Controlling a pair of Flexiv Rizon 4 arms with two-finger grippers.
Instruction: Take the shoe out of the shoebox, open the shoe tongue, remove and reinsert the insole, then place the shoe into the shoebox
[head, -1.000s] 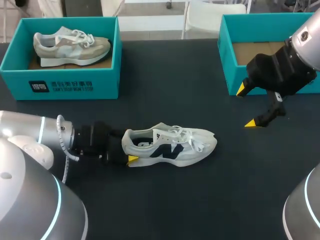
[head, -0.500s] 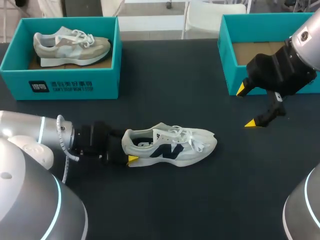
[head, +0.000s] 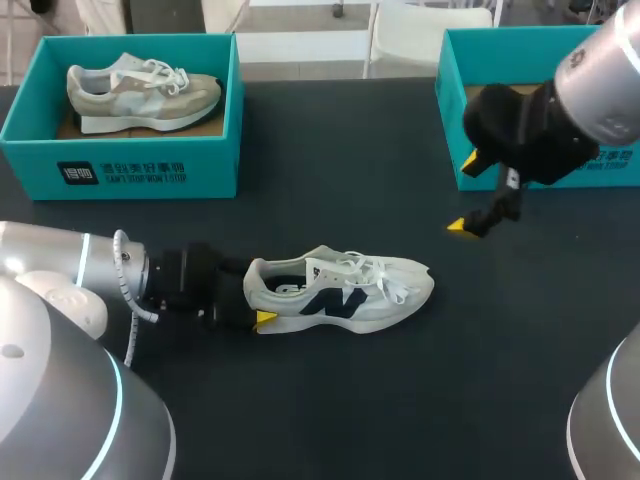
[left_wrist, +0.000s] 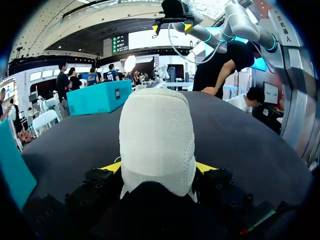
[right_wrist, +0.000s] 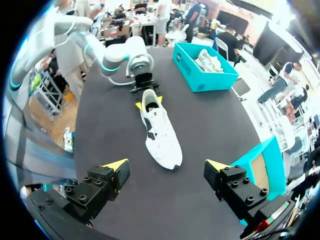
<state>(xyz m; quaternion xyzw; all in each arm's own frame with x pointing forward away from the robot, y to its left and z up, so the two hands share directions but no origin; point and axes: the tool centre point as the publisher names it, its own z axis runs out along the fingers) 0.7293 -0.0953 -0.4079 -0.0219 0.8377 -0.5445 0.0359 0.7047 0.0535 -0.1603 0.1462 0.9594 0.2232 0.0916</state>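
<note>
A white shoe with a dark side logo lies on its sole on the black table, toe to the right. My left gripper is at its heel; in the left wrist view the heel fills the space between the two yellow tips, which press it from both sides. My right gripper hangs open above the table in front of the teal shoebox at the right, which holds only a cardboard floor. From the right wrist view, the shoe lies ahead of the open right gripper.
A second teal shoebox at the back left holds a beige and grey shoe. The same box shows beyond the white shoe in the right wrist view.
My right gripper has moved left and slightly toward the back, staying open. The left arm and the shoe have not moved.
</note>
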